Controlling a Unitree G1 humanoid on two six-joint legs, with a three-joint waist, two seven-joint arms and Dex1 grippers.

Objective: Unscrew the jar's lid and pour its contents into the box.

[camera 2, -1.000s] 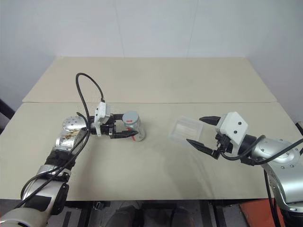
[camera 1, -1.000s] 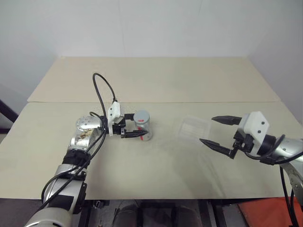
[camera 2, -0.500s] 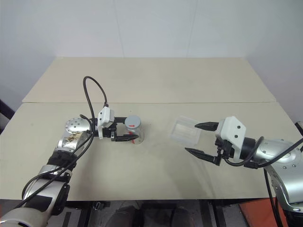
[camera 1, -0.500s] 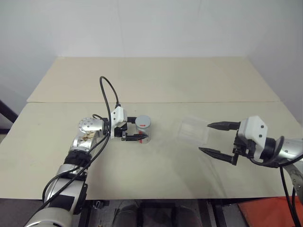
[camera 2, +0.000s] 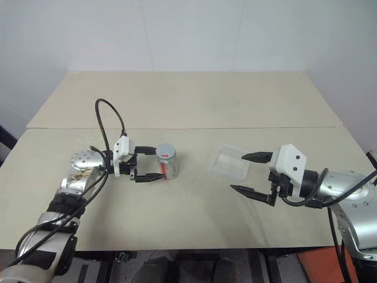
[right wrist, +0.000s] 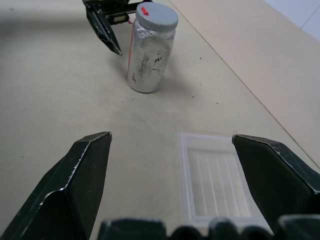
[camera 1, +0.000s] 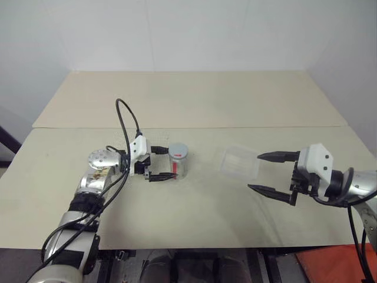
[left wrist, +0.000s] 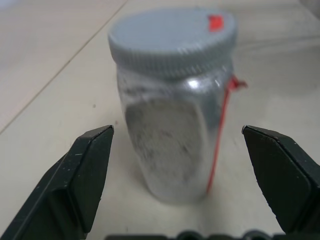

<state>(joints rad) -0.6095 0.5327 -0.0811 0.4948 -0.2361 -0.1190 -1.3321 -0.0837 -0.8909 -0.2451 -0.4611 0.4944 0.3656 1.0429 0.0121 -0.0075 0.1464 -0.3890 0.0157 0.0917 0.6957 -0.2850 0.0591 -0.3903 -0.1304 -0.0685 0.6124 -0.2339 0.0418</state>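
The jar stands upright on the table, clear with a red stripe down its side, and the grey lid with a red mark is on it. Its contents are hidden behind the cloudy wall. My left gripper is open; its fingers flank the jar's near side without touching it, with gaps on both sides in the left wrist view, where the jar stands just ahead. The box, a shallow clear tray, lies to the right. My right gripper hovers open just right of the box, holding nothing.
A seam runs across the tan table between its front and back boards. A black cable loops up over my left wrist. The table's front edge is near; white walls stand behind.
My left gripper has opened, let go of the jar and drawn slightly left. The jar, tilted in the grip a second ago, now stands upright on the table. The right gripper swung slightly away from the box.
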